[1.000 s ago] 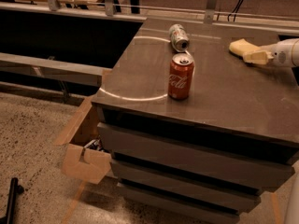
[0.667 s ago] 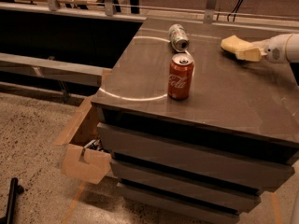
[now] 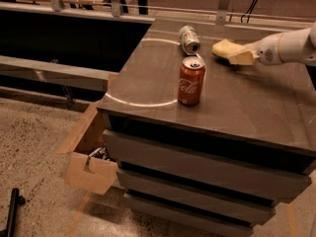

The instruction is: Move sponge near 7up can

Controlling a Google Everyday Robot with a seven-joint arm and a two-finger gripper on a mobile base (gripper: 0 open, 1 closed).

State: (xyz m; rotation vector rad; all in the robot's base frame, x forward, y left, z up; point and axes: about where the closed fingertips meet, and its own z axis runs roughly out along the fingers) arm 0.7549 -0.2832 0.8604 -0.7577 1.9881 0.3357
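Gripper (image 3: 237, 56) was over the back right of the counter (image 3: 237, 107), fingers clamped on the sponge (image 3: 223, 48). Sponge was near the 7up can (image 3: 189, 39), to its right. 7up can lay on its side; cola can (image 3: 191, 81) stood upright in front.

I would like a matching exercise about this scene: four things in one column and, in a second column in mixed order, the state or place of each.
1 sponge
2 7up can
3 Coca-Cola can
4 cardboard box

A upright on the table
B low on the left, beside the drawers
C lying on its side
D in the gripper, which reaches in from the right over the table's far part

Pairs: 1-D, 2-C, 3-A, 4-B
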